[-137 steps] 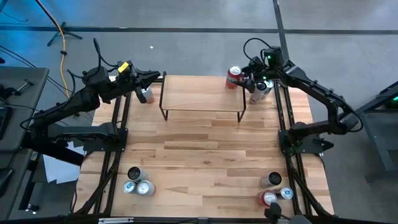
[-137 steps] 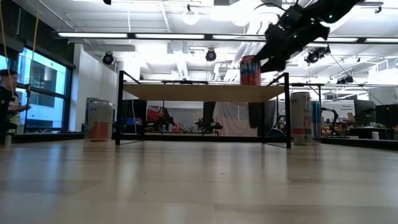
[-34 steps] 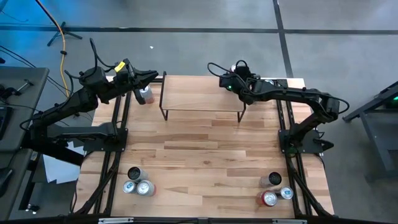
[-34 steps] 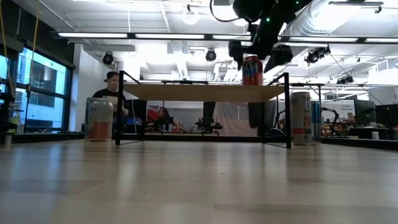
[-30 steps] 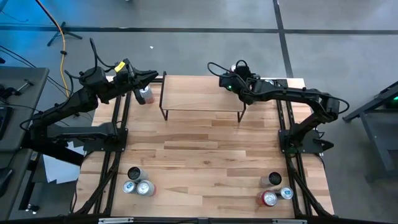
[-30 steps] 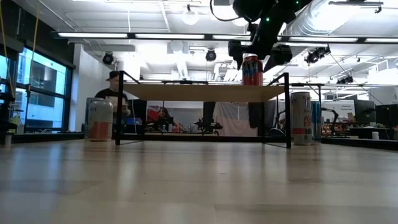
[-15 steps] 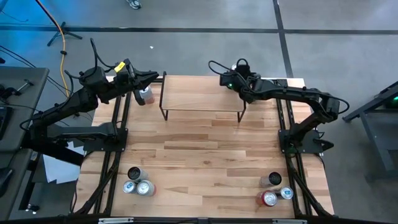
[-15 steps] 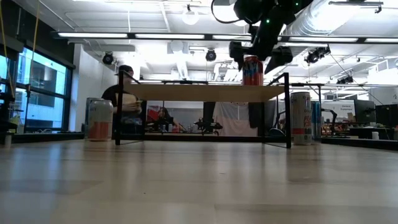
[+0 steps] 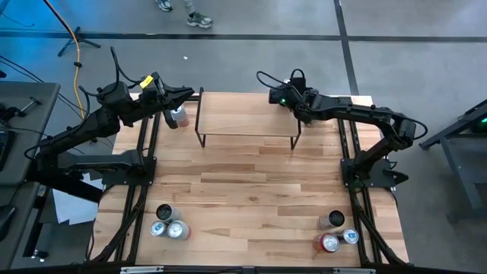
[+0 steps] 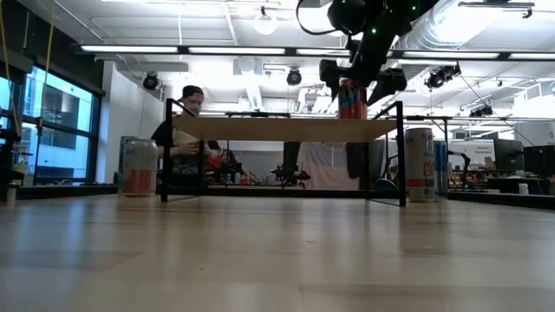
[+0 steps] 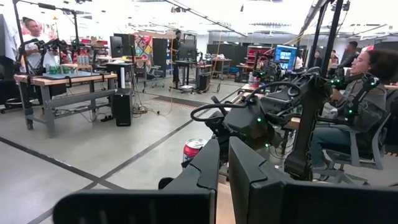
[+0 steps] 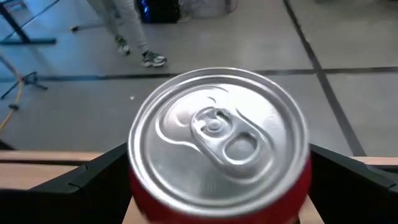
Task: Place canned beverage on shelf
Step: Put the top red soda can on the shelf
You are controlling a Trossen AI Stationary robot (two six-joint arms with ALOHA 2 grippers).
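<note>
A red canned beverage (image 10: pixel 351 100) with a silver top (image 12: pixel 217 137) stands upright on its base at the far right corner of the shelf (image 9: pixel 247 122), a low wood plank on black legs (image 10: pixel 277 129). My right gripper (image 10: pixel 355 78) is open. It comes slanting down from the near side, and its fingers (image 12: pixel 87 180) stand on either side of the can's upper wall. I see no touch. My left gripper (image 9: pixel 186 95) is shut and hovers level above the table's far left, left of the shelf. Nothing is between its fingers (image 11: pixel 224 162).
An orange-and-white can (image 9: pixel 178 116) stands below my left gripper, and a tall white can (image 10: pixel 420 165) stands right of the shelf. Can clusters sit at the near left (image 9: pixel 167 222) and near right (image 9: pixel 335 232). A person (image 10: pixel 186 130) is beyond the far edge.
My left gripper has kept its place; my right has shifted a little and turned. A person beyond the table's far edge has walked along it, toward the right in the low view.
</note>
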